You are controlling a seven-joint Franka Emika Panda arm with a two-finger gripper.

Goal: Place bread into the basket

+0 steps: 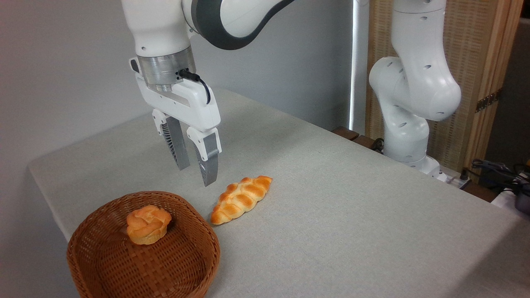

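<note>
Jaws fully open, empty; gripper (pixel 196 176) hangs above table (pixel 352 215), left of and behind bread (pixel 241 200). Bread lies flat on table just right of basket (pixel 140 265), not touching. Small round bun (pixel 148 224) sits inside basket.

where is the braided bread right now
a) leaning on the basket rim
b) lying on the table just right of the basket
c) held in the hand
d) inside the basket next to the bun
b, the braided bread lies flat on the table just right of the basket, not touching its rim, while the hand hangs empty above and only the round bun sits in the basket.
</note>
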